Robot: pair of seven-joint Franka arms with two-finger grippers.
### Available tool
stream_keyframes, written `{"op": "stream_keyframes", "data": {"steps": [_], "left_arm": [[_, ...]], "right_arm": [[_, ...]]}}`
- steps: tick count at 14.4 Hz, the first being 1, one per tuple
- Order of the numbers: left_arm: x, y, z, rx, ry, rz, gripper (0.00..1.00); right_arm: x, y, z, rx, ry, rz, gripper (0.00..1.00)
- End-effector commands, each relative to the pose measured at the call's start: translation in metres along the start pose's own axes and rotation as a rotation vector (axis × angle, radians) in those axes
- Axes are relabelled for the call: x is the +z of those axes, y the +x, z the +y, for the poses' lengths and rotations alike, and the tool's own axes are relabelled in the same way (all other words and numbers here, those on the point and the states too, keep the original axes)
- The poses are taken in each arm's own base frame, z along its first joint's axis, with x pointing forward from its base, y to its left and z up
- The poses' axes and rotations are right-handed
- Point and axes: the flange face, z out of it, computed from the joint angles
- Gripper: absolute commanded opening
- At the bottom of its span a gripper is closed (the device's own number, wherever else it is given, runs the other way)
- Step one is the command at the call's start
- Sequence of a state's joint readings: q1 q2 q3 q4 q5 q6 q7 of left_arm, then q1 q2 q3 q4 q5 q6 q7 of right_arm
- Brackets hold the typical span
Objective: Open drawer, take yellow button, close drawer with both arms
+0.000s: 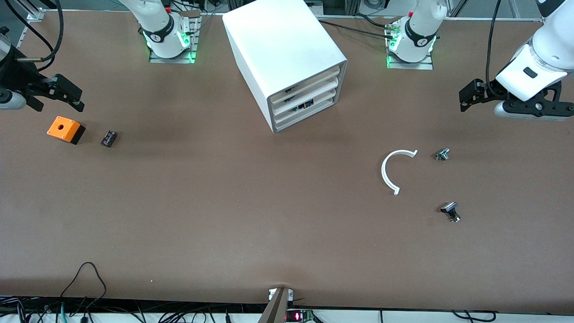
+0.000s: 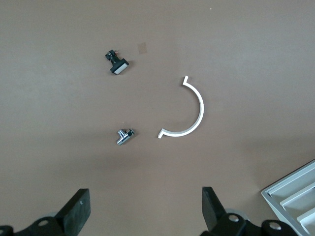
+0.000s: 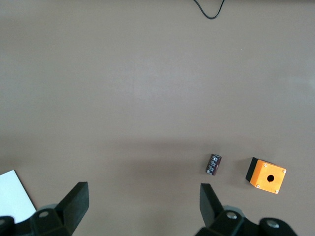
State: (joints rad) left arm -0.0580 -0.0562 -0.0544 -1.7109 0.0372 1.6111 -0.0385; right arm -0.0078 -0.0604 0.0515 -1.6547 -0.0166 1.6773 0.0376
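Drawer (image 1: 301,106) sits shut in the cabinet (image 1: 284,58), but your button is in plain view; left gripper (image 2: 142,216) and right gripper (image 3: 142,209) hover with jaws spread, one over each table end, waiting.

Layout of the table. The cabinet (image 1: 284,58) stands between the two arm bases, its drawers (image 1: 305,106) stacked in it and all pushed in. Toward the right arm's end lie the box with a round hole (image 1: 65,129) and, just beside it, a small block (image 1: 109,138). Toward the left arm's end lies a curved strip (image 1: 393,169); beside it a small metal part (image 1: 442,154), and nearer the front camera a second small part (image 1: 450,211).
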Motion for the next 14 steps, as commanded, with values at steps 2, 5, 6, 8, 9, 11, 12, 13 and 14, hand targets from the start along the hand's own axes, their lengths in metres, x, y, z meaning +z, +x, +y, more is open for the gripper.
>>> {"op": "stream_keyframes", "data": {"steps": [2,5,6,8,9,11,12,13,14], "left_arm": [[-0.006,0.002,0.002,0.008,0.001,-0.013,1.00],[-0.006,0.002,0.002,0.008,0.001,-0.013,1.00],[-0.006,0.002,0.002,0.008,0.001,-0.013,1.00],[-0.006,0.002,0.002,0.008,0.000,-0.014,1.00],[-0.006,0.002,0.002,0.007,0.000,-0.013,1.00],[-0.007,0.002,0.009,0.022,0.001,-0.011,1.00],[-0.009,0.001,0.011,0.026,0.001,-0.011,1.00],[-0.008,0.000,0.012,0.025,0.002,-0.015,1.00],[-0.008,0.001,0.012,0.025,0.002,-0.015,1.00]], "right_arm": [[-0.008,-0.005,0.000,-0.008,0.017,-0.016,1.00],[-0.005,-0.004,0.001,0.006,0.015,-0.025,1.00],[0.001,-0.001,0.003,-0.008,0.016,-0.036,1.00],[0.009,-0.002,0.003,-0.006,0.015,-0.062,1.00],[0.010,-0.003,0.002,-0.013,0.010,-0.073,1.00],[0.016,-0.005,0.000,-0.017,0.005,-0.112,1.00],[0.017,-0.005,-0.001,-0.017,0.005,-0.115,1.00],[0.017,-0.005,-0.003,-0.017,0.005,-0.115,1.00],[0.018,-0.004,-0.003,-0.012,0.008,-0.118,1.00]]}}
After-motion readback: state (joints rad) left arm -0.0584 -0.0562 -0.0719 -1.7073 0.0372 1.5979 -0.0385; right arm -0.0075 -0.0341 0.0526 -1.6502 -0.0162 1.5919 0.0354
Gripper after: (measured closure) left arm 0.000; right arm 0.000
